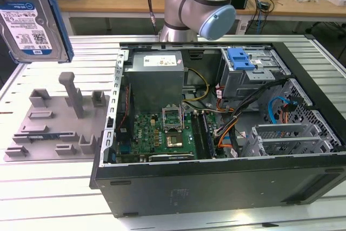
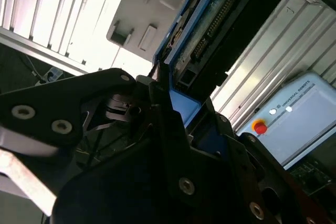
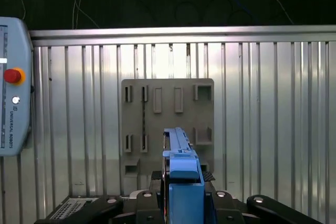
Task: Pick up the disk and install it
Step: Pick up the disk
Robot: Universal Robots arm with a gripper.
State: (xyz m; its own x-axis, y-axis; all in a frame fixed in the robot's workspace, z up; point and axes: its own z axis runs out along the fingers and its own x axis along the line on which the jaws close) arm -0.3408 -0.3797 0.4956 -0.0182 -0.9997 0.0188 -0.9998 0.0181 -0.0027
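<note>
The disk (image 1: 32,20), a silver hard drive with a white and blue label in a blue carrier bracket, hangs in the air at the exterior view's upper left, above the grey fixture plate (image 1: 54,123). In the second wrist view my gripper (image 2: 168,98) is shut on the blue bracket at one end of the disk (image 2: 220,19), whose connector edge shows. The first wrist view looks along the edge of the disk (image 3: 181,156), held upright in the gripper (image 3: 181,182) above the fixture plate (image 3: 168,108).
The open computer case (image 1: 303,198) lies on the ribbed metal table, with a grey power supply (image 1: 157,79), a motherboard (image 1: 167,131) and a drive cage with a blue latch (image 1: 240,58). The arm's joint (image 1: 200,4) stands behind the case. A teach pendant (image 3: 13,108) lies beside the plate.
</note>
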